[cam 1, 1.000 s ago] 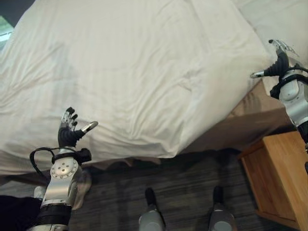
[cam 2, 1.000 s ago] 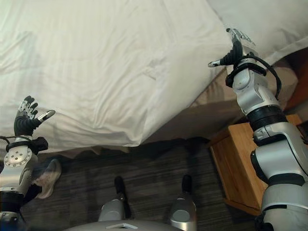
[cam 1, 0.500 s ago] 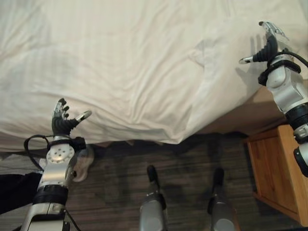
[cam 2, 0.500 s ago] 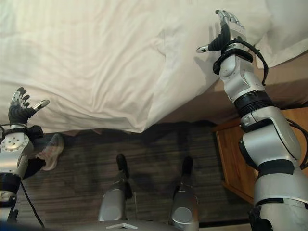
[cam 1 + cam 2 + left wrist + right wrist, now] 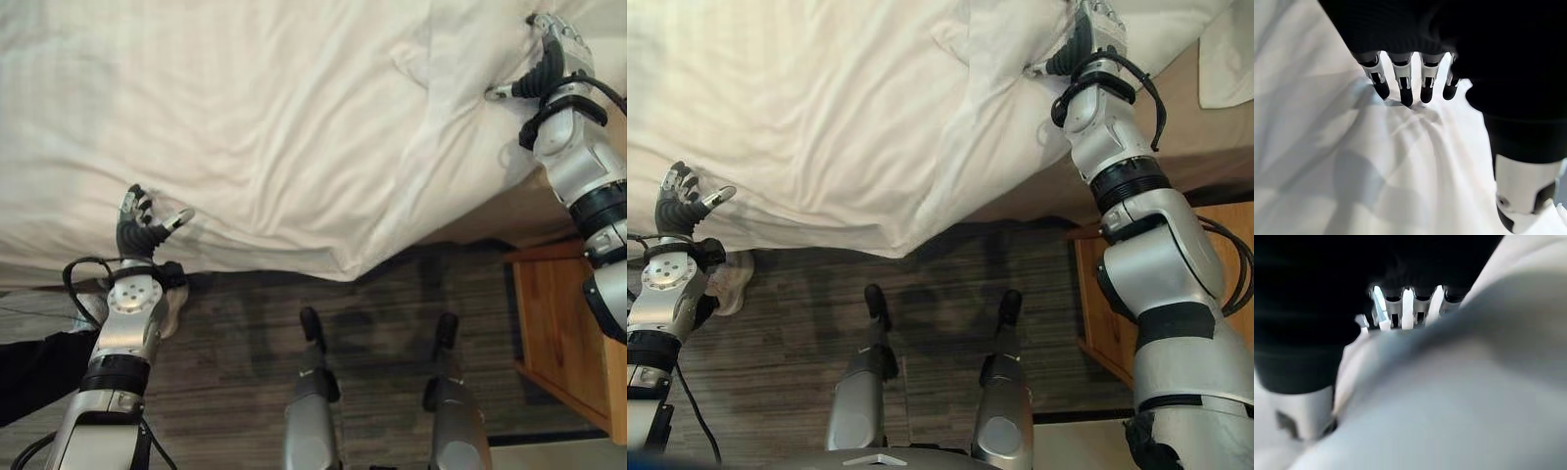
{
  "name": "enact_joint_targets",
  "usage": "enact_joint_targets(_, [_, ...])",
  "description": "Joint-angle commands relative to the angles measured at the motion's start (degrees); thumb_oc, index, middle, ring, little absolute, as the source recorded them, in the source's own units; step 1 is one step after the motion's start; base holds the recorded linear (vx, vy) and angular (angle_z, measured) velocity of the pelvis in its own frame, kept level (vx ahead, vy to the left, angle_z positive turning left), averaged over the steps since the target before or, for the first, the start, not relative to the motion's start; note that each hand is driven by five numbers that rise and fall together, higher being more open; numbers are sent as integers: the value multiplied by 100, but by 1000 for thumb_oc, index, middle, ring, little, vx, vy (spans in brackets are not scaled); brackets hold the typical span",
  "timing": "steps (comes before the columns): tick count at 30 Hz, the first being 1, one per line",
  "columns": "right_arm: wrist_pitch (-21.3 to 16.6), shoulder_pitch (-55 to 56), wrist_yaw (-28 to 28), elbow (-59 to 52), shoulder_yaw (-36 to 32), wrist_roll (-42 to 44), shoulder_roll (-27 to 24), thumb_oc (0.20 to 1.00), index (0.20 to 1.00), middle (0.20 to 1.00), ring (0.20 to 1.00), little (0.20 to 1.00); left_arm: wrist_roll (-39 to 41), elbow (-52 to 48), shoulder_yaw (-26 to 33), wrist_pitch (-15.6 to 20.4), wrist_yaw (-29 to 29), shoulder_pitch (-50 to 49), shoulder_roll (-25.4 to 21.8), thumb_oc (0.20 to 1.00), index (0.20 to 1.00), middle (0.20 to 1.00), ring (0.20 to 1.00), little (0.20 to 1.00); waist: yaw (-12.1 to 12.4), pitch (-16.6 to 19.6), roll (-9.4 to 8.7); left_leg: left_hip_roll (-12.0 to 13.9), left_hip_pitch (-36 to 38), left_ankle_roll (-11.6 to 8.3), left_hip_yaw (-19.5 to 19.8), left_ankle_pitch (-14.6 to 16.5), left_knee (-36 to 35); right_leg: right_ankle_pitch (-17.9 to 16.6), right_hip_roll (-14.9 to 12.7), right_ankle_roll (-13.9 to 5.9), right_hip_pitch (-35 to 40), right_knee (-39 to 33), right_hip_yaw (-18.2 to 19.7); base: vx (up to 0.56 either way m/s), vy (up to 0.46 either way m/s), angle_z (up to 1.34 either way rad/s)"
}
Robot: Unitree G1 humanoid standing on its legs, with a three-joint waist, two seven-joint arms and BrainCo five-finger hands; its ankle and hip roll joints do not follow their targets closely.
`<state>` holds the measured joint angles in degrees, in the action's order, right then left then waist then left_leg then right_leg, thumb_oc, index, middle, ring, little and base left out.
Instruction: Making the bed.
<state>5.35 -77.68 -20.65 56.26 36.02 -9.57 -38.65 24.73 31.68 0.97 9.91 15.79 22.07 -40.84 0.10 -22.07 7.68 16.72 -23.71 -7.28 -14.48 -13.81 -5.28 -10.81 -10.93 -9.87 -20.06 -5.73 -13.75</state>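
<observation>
Both hands have moved onto the white duvet (image 5: 274, 127): our left hand (image 5: 142, 227) spread, fingertips on its near edge; right hand (image 5: 544, 64) far right, grip unclear. Duvet covers the bed, near-right corner still rumpled.

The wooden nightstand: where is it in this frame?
The wooden nightstand stands on the dark floor at the robot's right, at the eye views' right edge, beside the bed below the white duvet and under the right arm.

Bright, even light; blurred right wrist view
</observation>
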Motion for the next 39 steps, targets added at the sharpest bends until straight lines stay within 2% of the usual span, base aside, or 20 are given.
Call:
enact_joint_targets(1, [-48, -399, 17, 67, 250, 129, 30, 200, 200, 200, 200, 200, 195, 19, 47, 160, 113, 242, -179, 1000, 1000, 1000, 1000, 1000, 28, 128, -331, 794, 363, -772, -393, -196, 28, 201, -186, -311, -490, 184, 266, -11, -6, -7])
enact_joint_targets(4, [-53, 61, 4, -21, 49, 170, 41, 200, 200, 200, 200, 200, 120, 155, -134, 122, 153, 479, -97, 1000, 1000, 1000, 1000, 1000, -114, 140, -390, 817, 640, -772, -469, -108, 28, 244, -178, -304, -304, 174, 309, 15, 9, -4])
enact_joint_targets(6, [-27, 561, -49, -452, -216, 147, 94, 200, 200, 200, 200, 200, 63, 198, -175, 57, 188, 575, -28, 1000, 1000, 1000, 1000, 1000, -288, 162, -429, 812, 929, -772, -570, -20, 28, 261, -157, -300, -126, 172, 369, 49, 30, 1])
enact_joint_targets(7, [-1, 618, -47, -504, -253, 132, 85, 200, 200, 200, 200, 200, 59, 190, -193, 53, 192, 565, -35, 1000, 1000, 1000, 1000, 1000, -267, 151, -449, 808, 970, -772, -586, -12, 28, 263, -159, -303, -97, 170, 382, 49, 40, -3])
enact_joint_targets(9, [102, 1897, -91, -1865, -1002, -187, 97, 200, 200, 200, 200, 200, -107, 0, -5, -74, 236, 329, 189, 1000, 1000, 1000, 1000, 1000, -529, 249, -528, 755, 1484, -772, -790, 187, 28, 288, -102, -304, 215, 156, 484, 76, 47, -15])
enact_joint_targets(12, [37, 3766, -34, -2969, -1954, -316, 293, 200, 200, 200, 200, 200, -324, -290, 247, -172, 277, -168, 612, 1000, 1000, 1000, 1000, 1000, -778, 439, -584, 665, 1941, -772, -944, 323, 28, 284, -95, -293, 511, 153, 573, 72, 32, -28])
enact_joint_targets(16, [-128, 5847, 180, -3758, -2933, -370, 530, 200, 200, 200, 200, 200, -531, -735, 502, -276, 188, -989, 1211, 1000, 1000, 1000, 1000, 1000, -1008, 726, -589, 554, 2478, -772, -1095, 521, 28, 335, -157, -286, 883, 157, 621, 85, 35, -30])
enact_joint_targets(17, [-192, 6216, 228, -3694, -3085, -282, 606, 269, 269, 269, 269, 269, -575, -783, 534, -272, 164, -1153, 1325, 1000, 1000, 1000, 1000, 1000, -1064, 767, -589, 532, 2577, -772, -1118, 590, 28, 367, -182, -305, 957, 170, 622, 53, 13, -14])
enact_joint_targets(18, [-210, 6632, 303, -3697, -3261, -277, 678, 1000, 1000, 1000, 1000, 1000, -595, -835, 572, -305, 154, -1314, 1466, 1000, 1000, 1000, 1000, 1000, -1109, 847, -598, 510, 2659, -770, -1141, 598, 28, 351, -189, -292, 1024, 155, 645, 23, 5, -14])
enact_joint_targets(22, [-198, 7121, 397, -2948, -3324, 9, 1036, 1000, 1000, 1000, 1000, 1000, -626, -781, 444, -315, 147, -1460, 1770, 1000, 1000, 1000, 1000, 1000, -1239, 984, -590, 418, 2867, -742, -1186, 695, 28, 368, -210, -298, 1158, 142, 728, 18, -4, -1])
enact_joint_targets(24, [-65, 7154, 331, -1670, -3336, 222, 1251, 1000, 1000, 1000, 1000, 1000, -529, -580, 318, -324, 166, -1482, 1957, 1000, 1000, 1000, 1000, 1000, -1316, 1063, -530, 319, 3027, -705, -1211, 788, 28, 380, -259, -318, 1233, 154, 817, 0, 0, 0])
enact_joint_targets(28, [175, 6972, 224, -360, -3176, 18, 1272, 1000, 1000, 1000, 1000, 1000, -459, -410, 132, -273, 193, -1594, 2181, 1000, 1000, 1000, 1000, 1000, -1330, 1091, -400, 144, 3092, -637, -1165, 874, 28, 377, -330, -359, 1255, 109, 965, -19, 4, -14])
enact_joint_targets(29, [166, 6956, 222, -345, -3169, 20, 1272, 1000, 1000, 1000, 1000, 1000, -459, -408, 138, -269, 194, -1590, 2181, 1000, 1000, 1000, 1000, 1000, -1331, 1095, -403, 145, 3068, -634, -1167, 842, 28, 343, -326, -347, 1233, 98, 971, -40, 16, -9])
enact_joint_targets(30, [278, 6811, 229, 480, -3010, -162, 1282, 1000, 1000, 1000, 1000, 1000, -411, -310, 0, -228, 179, -1572, 2252, 1000, 1000, 1000, 1000, 1000, -1286, 1081, -322, 47, 3060, -599, -1103, 901, 28, 357, -366, -369, 1231, 101, 1006, -75, 4, -3])
enact_joint_targets(32, [394, 6573, 226, 1265, -2957, -285, 1131, 1000, 1000, 1000, 1000, 1000, -371, -126, -176, -184, 150, -1528, 2310, 1000, 1000, 1000, 1000, 1000, -1244, 1095, -202, -65, 3034, -558, -1048, 933, 28, 351, -448, -388, 1234, 99, 1037, -58, 41, -3])
enact_joint_targets(39, [555, 6569, -154, 1856, -3211, -447, 884, 1000, 1000, 1000, 1000, 1000, -278, -90, -314, -81, 141, -1633, 2405, 1000, 1000, 1000, 1000, 1000, -1204, 1169, -61, -154, 2988, -529, -971, 915, 28, 350, -555, -386, 1300, 73, 984, -5, 7, 0])
